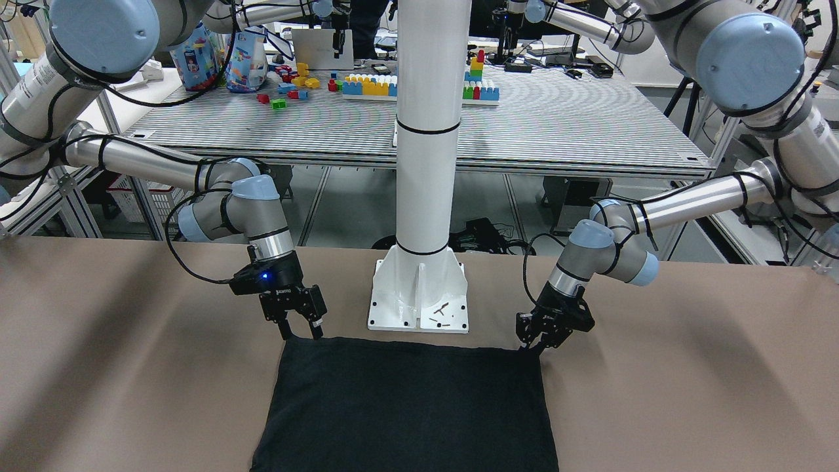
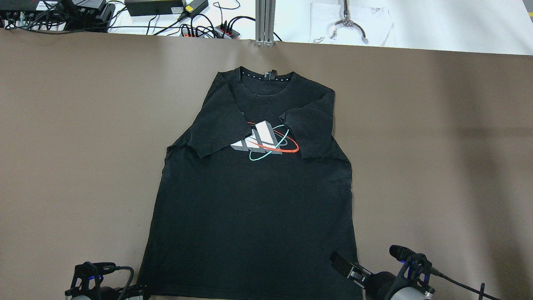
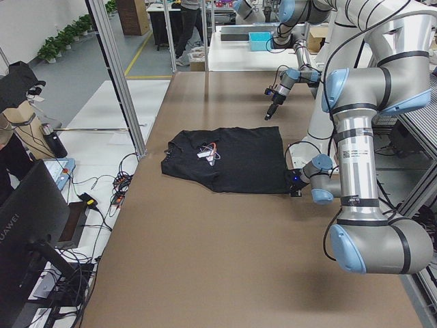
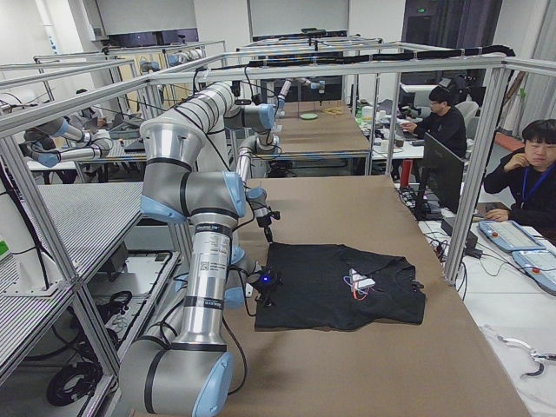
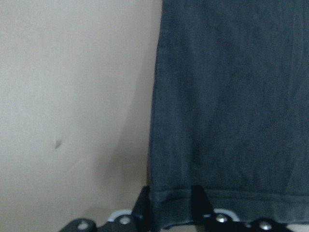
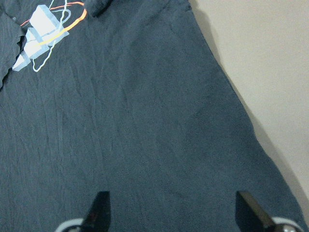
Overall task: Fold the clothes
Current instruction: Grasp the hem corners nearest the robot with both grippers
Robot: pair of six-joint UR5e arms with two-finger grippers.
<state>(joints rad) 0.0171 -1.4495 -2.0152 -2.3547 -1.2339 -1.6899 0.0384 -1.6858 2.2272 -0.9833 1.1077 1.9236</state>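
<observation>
Clothes (image 2: 250, 200): one black T-shirt, lying flat and print side up in the middle of the table. Its hem is lying nearest my base, just in front of the base plate.
Collar (image 2: 266, 76): pointing toward the table's far edge, away from me.
Sleeves (image 2: 216, 125): both lying folded inward over the chest, their ends reaching the print.
Print (image 2: 264, 141): a white, red and teal emblem, showing between the sleeves.
Left gripper (image 1: 532, 345): I am holding it down at the hem corner on my left. Its fingers (image 5: 199, 198) are standing drawn narrow, one just outside the side edge and the other over the hem band. I cannot tell whether they are pinching the cloth.
Right gripper (image 1: 302, 331): I am holding it at the opposite hem corner, tips raised well above the cloth. Its fingers (image 6: 100, 208) are standing spread wide over flat fabric, clasping nothing.
Table (image 2: 62, 146): brown-covered, bearing the shirt.
Pillar (image 1: 426, 131): white, standing upright between my arms.
Base plate (image 1: 419, 301): white, sitting on the brown cover.
</observation>
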